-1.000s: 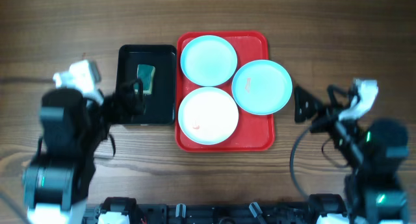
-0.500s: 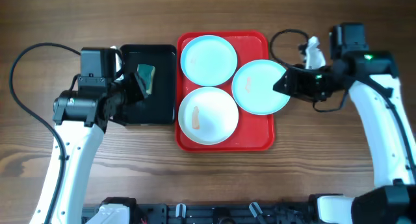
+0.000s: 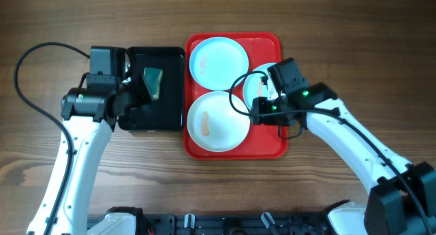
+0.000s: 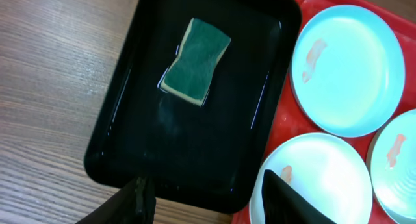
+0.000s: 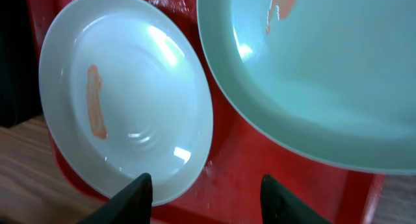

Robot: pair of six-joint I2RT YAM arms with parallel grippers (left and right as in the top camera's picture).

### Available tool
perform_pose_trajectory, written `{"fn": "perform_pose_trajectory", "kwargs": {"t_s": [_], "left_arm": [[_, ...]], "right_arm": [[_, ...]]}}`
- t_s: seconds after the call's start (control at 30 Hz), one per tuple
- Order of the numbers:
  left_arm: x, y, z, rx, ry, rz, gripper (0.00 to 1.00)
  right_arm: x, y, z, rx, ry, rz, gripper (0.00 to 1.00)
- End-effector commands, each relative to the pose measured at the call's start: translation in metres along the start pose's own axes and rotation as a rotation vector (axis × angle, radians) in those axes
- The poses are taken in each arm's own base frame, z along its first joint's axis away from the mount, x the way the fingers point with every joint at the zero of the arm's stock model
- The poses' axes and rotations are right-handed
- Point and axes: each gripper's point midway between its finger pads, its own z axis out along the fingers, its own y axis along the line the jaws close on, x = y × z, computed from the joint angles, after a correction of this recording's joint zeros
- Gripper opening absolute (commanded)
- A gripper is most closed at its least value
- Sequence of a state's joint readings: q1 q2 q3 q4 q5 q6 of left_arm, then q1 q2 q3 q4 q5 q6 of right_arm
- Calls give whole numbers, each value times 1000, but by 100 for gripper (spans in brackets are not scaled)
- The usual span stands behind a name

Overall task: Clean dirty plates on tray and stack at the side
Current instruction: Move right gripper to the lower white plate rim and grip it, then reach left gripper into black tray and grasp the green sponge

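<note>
The counter [image 3: 354,24] bears the red tray [image 3: 272,148], all three plates [image 3: 218,61] on it. My right jaws gape empty above where white plate [image 5: 123,100] nears turquoise plate [image 5: 325,74]; descending here could knock both rims. Left jaws, empty, half open, overlook the sponge [image 4: 196,62].

A wooden table [image 3: 340,24] carries the red tray [image 3: 262,44] and, just beside it, a black tray [image 3: 170,112].

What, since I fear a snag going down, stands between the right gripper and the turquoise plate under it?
Nothing visible. The right gripper hangs open over the red tray, and the right wrist view shows the turquoise plate and the white plate uncovered beneath it.
</note>
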State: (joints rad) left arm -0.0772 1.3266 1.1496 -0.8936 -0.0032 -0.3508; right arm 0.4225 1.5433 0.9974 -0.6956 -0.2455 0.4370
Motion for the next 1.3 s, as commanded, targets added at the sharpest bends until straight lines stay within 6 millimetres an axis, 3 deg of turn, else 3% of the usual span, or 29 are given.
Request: {"fn": "perform_pose_trajectory", "kwargs": {"t_s": [0.0, 0.13, 0.3, 0.5, 0.63, 0.77, 1.0, 1.1, 1.17, 1.27], "left_arm": [[-2, 4, 10, -30, 20, -2, 50], [-1, 5, 15, -36, 35, -2, 50], [-1, 5, 15, -37, 34, -2, 50], [-1, 5, 15, -36, 33, -2, 49], [-5, 4, 15, -37, 16, -2, 48], [-8, 5, 15, -43, 3, -2, 48], [-11, 4, 15, -38, -9, -2, 47], [-14, 3, 15, -36, -23, -3, 47], [-15, 5, 16, -47, -28, -3, 47], [-13, 6, 17, -49, -24, -2, 48]], "right_arm": [[6, -6, 17, 11, -10, 28, 48], [1, -6, 27, -2, -34, 22, 41], [5, -11, 45, 5, 7, 76, 40], [17, 7, 45, -96, 79, 97, 40], [20, -4, 45, -36, 84, 146, 36], [23, -7, 46, -23, 94, 174, 24], [32, -11, 66, 15, 134, 197, 23], [29, -8, 67, 2, 125, 232, 21], [27, -6, 67, -3, 117, 235, 15], [25, -6, 67, -8, 110, 234, 15]]}}
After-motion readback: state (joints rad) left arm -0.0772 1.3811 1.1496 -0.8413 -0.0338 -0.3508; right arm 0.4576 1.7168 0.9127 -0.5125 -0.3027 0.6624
